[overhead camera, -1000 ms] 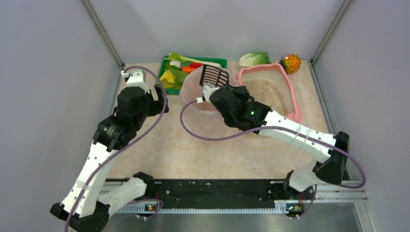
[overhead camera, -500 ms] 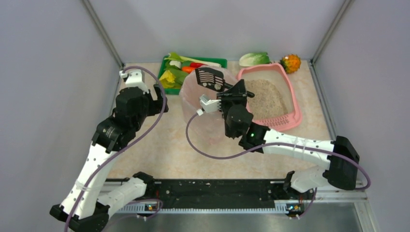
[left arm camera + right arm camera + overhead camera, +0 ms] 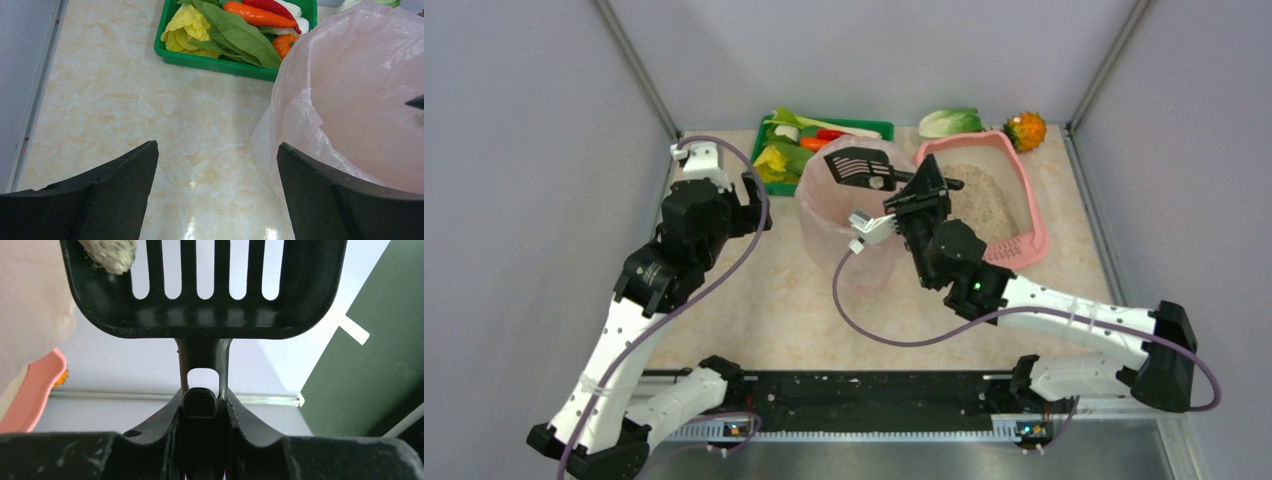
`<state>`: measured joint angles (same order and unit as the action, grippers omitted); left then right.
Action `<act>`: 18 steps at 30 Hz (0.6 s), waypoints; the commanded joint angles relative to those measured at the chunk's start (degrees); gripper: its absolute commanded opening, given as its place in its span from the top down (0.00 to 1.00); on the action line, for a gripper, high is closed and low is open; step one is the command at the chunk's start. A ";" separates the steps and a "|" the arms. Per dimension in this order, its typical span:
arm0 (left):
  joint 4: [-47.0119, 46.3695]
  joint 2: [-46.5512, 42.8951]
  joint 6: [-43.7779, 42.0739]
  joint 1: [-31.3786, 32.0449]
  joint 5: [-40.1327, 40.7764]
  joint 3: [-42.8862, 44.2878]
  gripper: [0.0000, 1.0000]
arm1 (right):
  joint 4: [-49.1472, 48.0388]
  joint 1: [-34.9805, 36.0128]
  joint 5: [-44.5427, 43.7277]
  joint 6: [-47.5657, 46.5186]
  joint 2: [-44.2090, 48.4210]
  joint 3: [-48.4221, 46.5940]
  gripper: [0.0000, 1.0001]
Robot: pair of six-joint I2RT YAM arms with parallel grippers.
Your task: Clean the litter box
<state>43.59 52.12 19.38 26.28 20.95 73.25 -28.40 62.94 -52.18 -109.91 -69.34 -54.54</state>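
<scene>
The pink litter box with beige litter sits at the back right; its slotted grate end faces the near side. My right gripper is shut on the handle of a black slotted scoop, held over the tall pink bag-lined bin. In the right wrist view the scoop carries a grey clump at its left corner, and the fingers clamp the handle. My left gripper is open and empty above the table, left of the bin.
A green tray of vegetables stands at the back, also in the left wrist view. A cabbage leaf and an orange spiky fruit lie behind the litter box. Walls close in on both sides.
My right arm has risen a little and turned the scoop over the bin. The left arm has not moved.
</scene>
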 commanded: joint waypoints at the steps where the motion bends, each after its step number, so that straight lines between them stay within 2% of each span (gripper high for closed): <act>1: -2.81 -0.42 -1.17 -0.19 0.62 -0.04 0.06 | 11.36 -1.60 7.99 -0.62 4.81 -1.05 1.00; 9: -2.86 -0.58 -1.27 -0.18 -0.08 -0.11 0.06 | 23.53 -6.13 11.26 -1.78 1.93 -7.69 1.00; 12: -2.75 -1.23 -1.27 -0.18 0.24 -0.46 0.06 | 18.45 -6.53 11.81 -4.21 1.43 -8.77 1.00; 18: -2.72 -2.75 -1.10 -0.18 0.25 -1.02 0.06 | 19.14 -6.59 11.21 -3.21 -0.63 -11.66 1.00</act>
<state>43.51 51.00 18.59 26.28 20.88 72.36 -8.23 56.69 -41.80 -113.47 -69.32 -62.02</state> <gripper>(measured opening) 0.938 0.247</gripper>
